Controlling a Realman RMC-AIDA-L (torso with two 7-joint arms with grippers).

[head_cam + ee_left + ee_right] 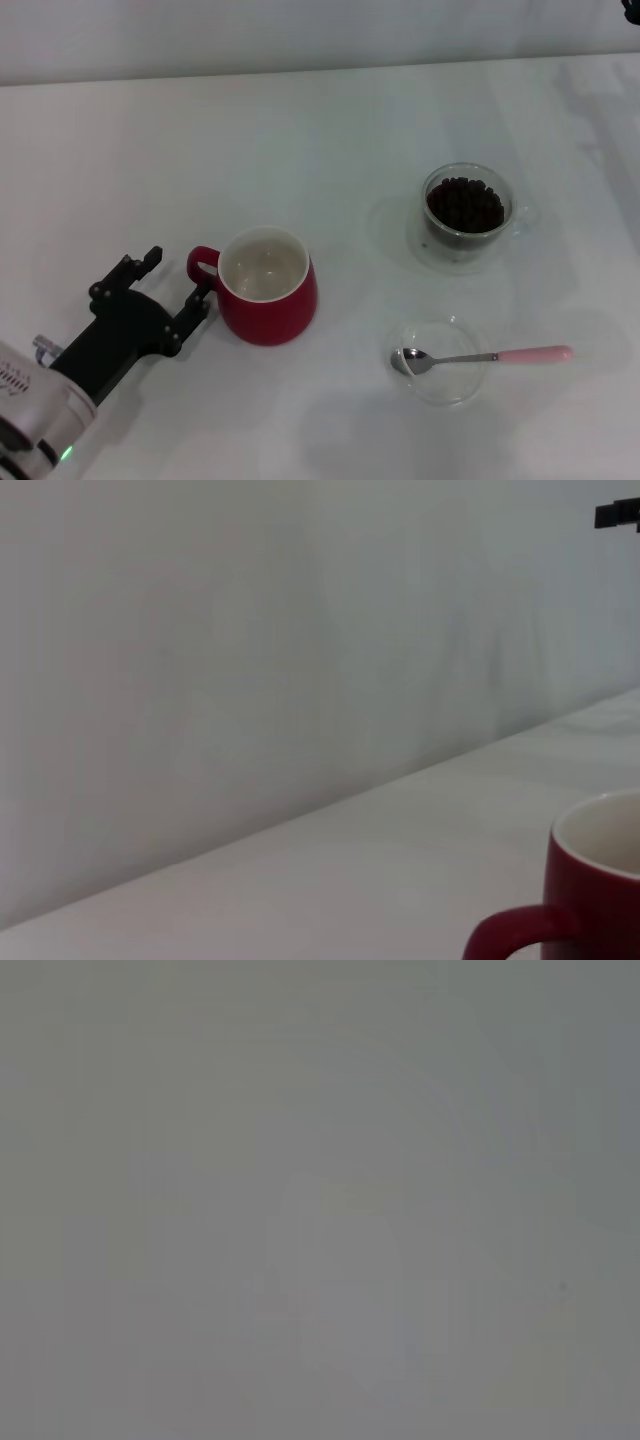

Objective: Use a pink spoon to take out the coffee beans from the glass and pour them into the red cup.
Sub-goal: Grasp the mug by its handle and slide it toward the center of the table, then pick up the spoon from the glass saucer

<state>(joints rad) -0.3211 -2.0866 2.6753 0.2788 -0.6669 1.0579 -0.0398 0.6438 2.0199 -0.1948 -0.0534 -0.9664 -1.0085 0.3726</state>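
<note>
A: Where is the pink spoon (487, 356), and how will it handle?
B: At 4 o'clock from the red cup (267, 286), bowl resting in a glass dish (440, 362). Light, stiff, slick; take the handle.
A: Grippers?
B: Left gripper (170, 285) spread, empty, at the cup's 9 o'clock, by its handle. Right unseen.
A: Surface?
B: Plain white table (330, 130), wall behind.

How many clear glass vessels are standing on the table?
2. The glass with the coffee beans stands far right. The shallow glass dish sits nearer, right of the red cup, and holds the pink spoon bowl.
</note>
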